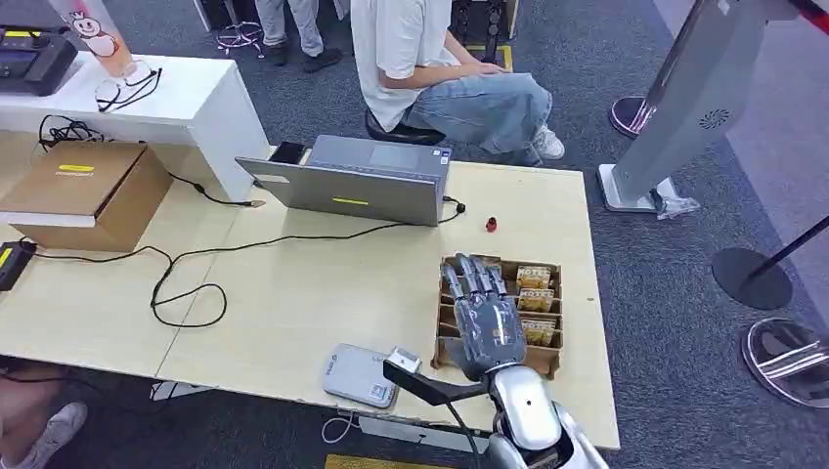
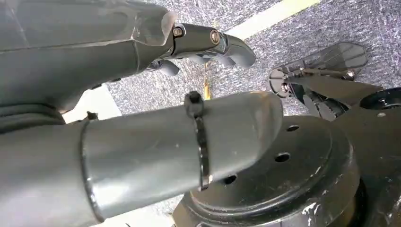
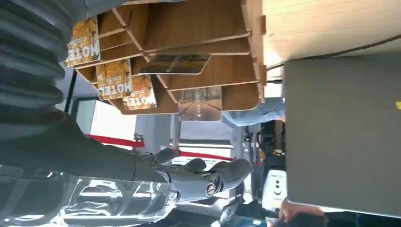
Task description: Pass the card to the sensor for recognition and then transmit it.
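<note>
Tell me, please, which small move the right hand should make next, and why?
Probably lower the right hand onto a card and close the fingers on it. The hand hovers open over the wooden card rack, holding nothing, and the grey sensor beside the rack waits.

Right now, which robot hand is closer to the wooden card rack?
Right. The right robot hand hovers over the card rack; the left robot hand hangs low above the floor.
</note>
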{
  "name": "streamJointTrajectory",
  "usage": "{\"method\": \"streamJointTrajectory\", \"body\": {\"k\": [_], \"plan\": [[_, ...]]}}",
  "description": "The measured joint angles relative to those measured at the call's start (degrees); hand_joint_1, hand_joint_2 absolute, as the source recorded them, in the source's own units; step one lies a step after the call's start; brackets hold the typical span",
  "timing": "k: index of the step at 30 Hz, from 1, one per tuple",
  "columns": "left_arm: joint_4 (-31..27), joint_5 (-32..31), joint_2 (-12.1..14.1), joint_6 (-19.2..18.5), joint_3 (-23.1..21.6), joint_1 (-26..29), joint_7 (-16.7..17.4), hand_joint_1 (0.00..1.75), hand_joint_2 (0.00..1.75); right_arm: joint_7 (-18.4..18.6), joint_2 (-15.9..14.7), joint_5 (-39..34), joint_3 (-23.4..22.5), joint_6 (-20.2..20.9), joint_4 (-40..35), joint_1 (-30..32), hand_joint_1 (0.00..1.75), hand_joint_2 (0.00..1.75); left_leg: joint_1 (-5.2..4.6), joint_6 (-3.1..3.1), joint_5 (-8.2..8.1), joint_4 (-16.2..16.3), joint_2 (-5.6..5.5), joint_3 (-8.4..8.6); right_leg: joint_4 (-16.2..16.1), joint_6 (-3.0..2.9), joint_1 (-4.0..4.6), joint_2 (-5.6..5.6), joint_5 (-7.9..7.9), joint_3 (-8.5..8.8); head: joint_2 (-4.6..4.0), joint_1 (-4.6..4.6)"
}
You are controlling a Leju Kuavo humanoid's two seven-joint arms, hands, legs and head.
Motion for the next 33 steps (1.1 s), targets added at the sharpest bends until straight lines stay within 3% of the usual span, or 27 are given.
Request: {"method": "streamJointTrajectory", "body": {"k": [12,23,33], "plan": [[-0.24,-1.58,-0.09,-0.33,1.47,-0.02,-0.77,0.00,0.00,0.55,-0.63,-0.48,-4.90,-0.44,-0.79,1.74,0.00,1.75,0.00,0.00,0.00,0.00,0.00,0.00,-0.01,0.00,0.00,0.00,0.00,0.00,0.00,0.02],[-0.22,-2.23,0.20,0.44,1.95,-0.21,-0.96,0.00,0.00,0.70,-1.11,-0.79,-6.58,-0.57,-0.81,2.85,0.00,1.75,0.00,0.00,0.00,0.00,0.00,0.01,-0.01,0.00,0.00,0.00,0.00,0.00,0.00,0.02],[0.50,-3.13,0.96,2.07,1.95,-0.50,-1.90,0.00,0.00,-0.33,-1.20,-1.20,-7.15,-1.16,-2.06,4.07,0.30,1.75,0.00,0.00,0.00,0.00,0.00,0.00,-0.01,0.00,0.00,0.00,0.00,0.00,0.00,0.02]]}}
